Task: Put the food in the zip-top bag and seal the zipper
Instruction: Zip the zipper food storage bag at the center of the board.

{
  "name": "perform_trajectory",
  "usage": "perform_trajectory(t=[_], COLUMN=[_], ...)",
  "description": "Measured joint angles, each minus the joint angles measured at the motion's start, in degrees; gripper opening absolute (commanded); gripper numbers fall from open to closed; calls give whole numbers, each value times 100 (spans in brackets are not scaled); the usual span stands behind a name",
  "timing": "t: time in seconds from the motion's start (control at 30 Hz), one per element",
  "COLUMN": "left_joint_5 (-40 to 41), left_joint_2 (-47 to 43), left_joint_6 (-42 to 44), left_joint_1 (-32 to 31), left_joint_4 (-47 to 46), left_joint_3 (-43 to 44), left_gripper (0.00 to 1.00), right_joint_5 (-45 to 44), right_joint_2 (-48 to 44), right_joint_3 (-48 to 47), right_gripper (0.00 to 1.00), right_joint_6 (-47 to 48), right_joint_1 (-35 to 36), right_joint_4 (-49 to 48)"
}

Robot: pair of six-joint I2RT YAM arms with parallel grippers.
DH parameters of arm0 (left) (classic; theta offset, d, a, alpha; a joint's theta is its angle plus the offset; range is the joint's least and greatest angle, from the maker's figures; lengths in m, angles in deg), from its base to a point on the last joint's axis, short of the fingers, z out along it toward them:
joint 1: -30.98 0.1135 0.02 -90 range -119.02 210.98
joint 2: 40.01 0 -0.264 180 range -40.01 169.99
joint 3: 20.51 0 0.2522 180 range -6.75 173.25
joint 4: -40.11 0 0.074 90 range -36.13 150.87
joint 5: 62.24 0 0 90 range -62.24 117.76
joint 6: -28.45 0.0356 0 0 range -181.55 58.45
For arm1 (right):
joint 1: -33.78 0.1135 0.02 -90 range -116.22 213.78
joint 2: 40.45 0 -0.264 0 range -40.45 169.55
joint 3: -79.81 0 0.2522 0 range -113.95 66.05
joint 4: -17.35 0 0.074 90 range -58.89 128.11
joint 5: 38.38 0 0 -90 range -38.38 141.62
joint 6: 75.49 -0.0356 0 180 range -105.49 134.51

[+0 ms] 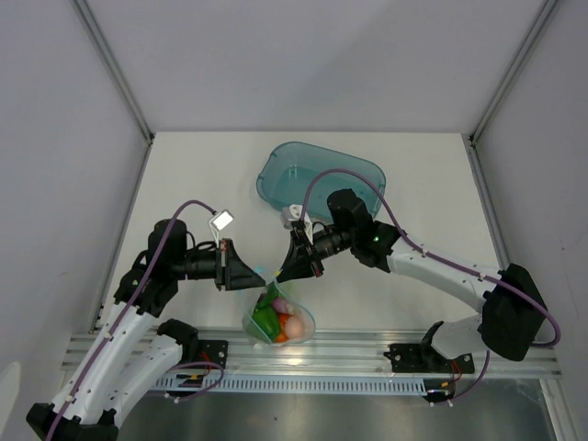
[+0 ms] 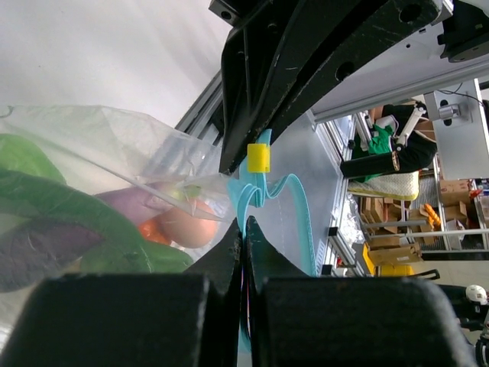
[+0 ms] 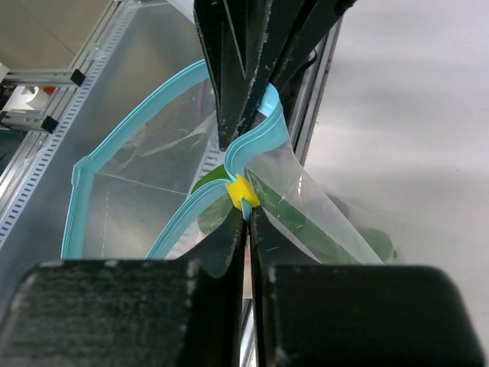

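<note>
Near edge, centre: zip-top bag [image 1: 308, 318] hangs between the arms, food [image 1: 276, 322] inside. Left gripper [image 1: 260, 275] and right gripper [image 1: 282, 273] both pinch the zipper [image 3: 262, 131] beside the yellow slider [image 3: 241, 191]. Mouth partly gaping; sealing judged unfinished.

Robotics lab / test cell, apparently inside a bigger workshop-type hall. Evidence: white table [image 1: 211, 184] boxed in by plain grey panels [image 1: 55, 138] on alu frame posts [image 1: 115, 69]. Slotted alu rail [image 1: 367, 354] at near edge w/ robot arm bases [image 1: 418, 356] bolted on, and purple cables [image 1: 191, 203] along the arms. Left wrist view, bkgd: metal racks [image 2: 412, 225], cardboard boxes [image 2: 454, 189], yellow bin [image 2: 390, 269]. Looks like industrial storage, not domestic.
</note>
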Motion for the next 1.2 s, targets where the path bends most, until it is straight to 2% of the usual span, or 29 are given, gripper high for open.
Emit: perform_trajectory(t=[0.33,0.37,0.43,0.47,0.53,0.57,0.73,0.97,1.1,1.2], left_joint_5=[273,295,337,393,562,680,1285,2151,2253,2057], left_joint_2=[-129,-133,-146,-155,-184,-201,-291,-535,-691,-907], left_joint_6=[223,243,297,330,378,393,560,754,807,817], left_joint_1=[0,0,0,0,0,0,0,0,0,-2], left_joint_4=[501,544,603,660,785,874,1307,1952,2002,1604], left_joint_3=[39,63,109,142,221,275,616,852,844,807], left_gripper=[6,21,37,49,62,64,71,72,71,72], right_joint_5=[-527,-621,-765,-846,-1032,-1178,-2013,-3536,-4107,-4266], right_joint_2=[-437,-516,-616,-651,-713,-754,-1067,-1781,-2076,-2127], right_joint_3=[103,140,166,168,177,188,293,361,380,380], right_gripper=[0,0,0,0,0,0,0,0,0,0], right_joint_6=[-623,-671,-743,-782,-839,-911,-1235,-1672,-2009,-2310], right_joint_1=[33,50,61,61,68,74,240,730,745,748], right_joint_4=[-269,-319,-339,-341,-330,-308,-92,745,1244,1521])
